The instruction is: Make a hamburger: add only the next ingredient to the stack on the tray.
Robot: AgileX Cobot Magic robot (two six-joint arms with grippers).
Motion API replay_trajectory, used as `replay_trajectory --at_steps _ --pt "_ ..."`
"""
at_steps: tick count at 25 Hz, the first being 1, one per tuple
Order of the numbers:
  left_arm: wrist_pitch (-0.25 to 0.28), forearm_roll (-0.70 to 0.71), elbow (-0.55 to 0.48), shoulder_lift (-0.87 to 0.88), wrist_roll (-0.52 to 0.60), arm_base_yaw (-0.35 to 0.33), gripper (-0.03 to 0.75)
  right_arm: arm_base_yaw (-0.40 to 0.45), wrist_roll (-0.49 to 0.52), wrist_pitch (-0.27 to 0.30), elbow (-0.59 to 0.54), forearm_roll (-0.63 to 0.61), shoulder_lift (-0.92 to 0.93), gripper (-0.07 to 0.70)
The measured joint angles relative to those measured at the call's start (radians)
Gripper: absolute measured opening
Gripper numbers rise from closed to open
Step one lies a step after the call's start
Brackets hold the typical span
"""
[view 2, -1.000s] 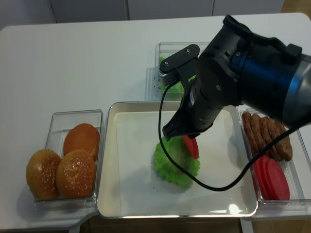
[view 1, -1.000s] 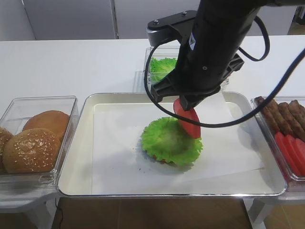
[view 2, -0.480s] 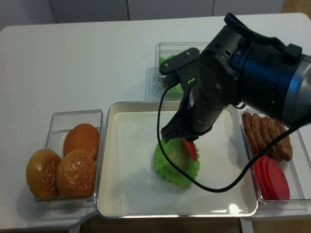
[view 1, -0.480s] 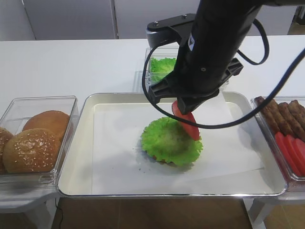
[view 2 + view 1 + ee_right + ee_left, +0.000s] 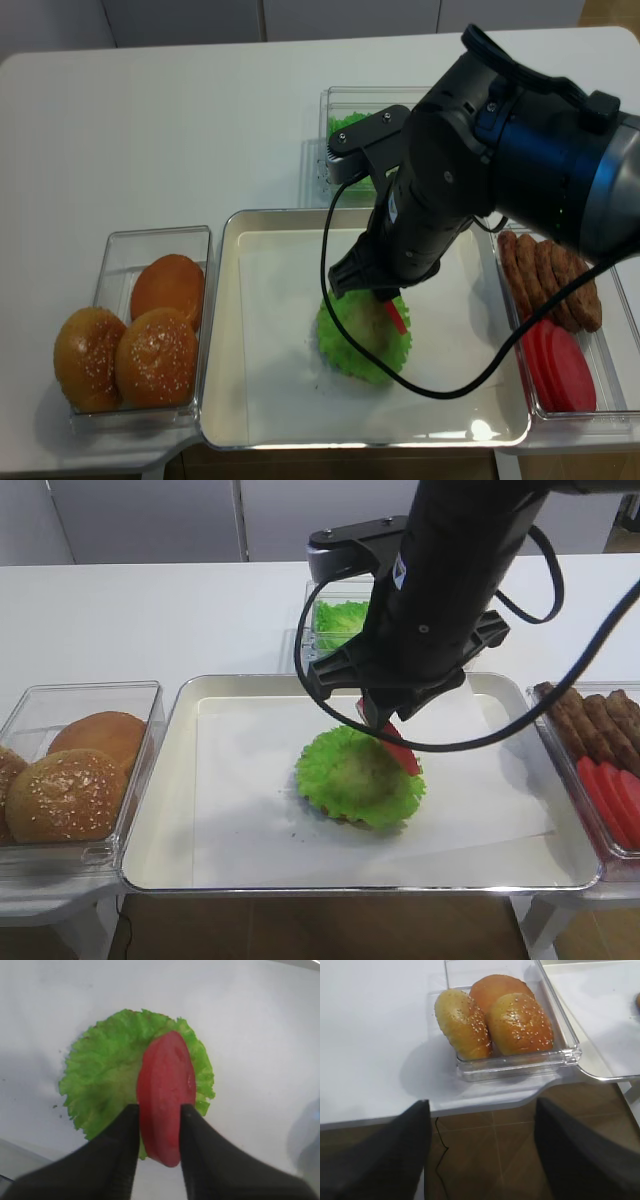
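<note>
White tabletop carries everything. The right wrist view shows the right gripper (image 5: 159, 1125) with its fingers flanking the tomato slice (image 5: 166, 1094), tilted over the lettuce stack (image 5: 358, 776) on the tray (image 5: 160, 820). Left gripper's fingers (image 5: 375, 1160) stand apart near the clear box (image 5: 512, 1062) of buns (image 5: 520, 1022).

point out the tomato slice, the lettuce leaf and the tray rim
tomato slice (image 5: 167, 1095), right wrist view, middle of its red face
lettuce leaf (image 5: 102, 1085), right wrist view, bare left half of the leaf
tray (image 5: 160, 780), exterior high view, left raised rim
</note>
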State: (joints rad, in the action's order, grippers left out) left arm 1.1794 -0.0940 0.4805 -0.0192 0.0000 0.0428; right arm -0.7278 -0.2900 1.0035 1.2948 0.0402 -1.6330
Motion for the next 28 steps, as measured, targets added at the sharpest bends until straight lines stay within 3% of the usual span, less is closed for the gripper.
replay_trajectory --at_steps 5,13,19,24,28 --pt "0.000 0.000 0.000 0.000 0.000 0.000 0.477 0.000 -0.015 0.000 0.000 -0.019 -0.002 0.268" --pt "0.000 0.000 0.000 0.000 0.000 0.000 0.477 0.000 -0.033 -0.004 0.000 -0.040 -0.002 0.521" --pt "0.000 0.000 0.000 0.000 0.000 0.000 0.477 0.015 -0.016 -0.004 0.000 -0.073 0.000 0.548" --pt "0.000 0.000 0.000 0.000 0.000 0.000 0.477 0.136 0.076 0.017 0.000 -0.163 0.029 0.549" --pt "0.000 0.000 0.000 0.000 0.000 0.000 0.477 0.280 0.159 0.085 0.000 -0.184 0.068 0.547"
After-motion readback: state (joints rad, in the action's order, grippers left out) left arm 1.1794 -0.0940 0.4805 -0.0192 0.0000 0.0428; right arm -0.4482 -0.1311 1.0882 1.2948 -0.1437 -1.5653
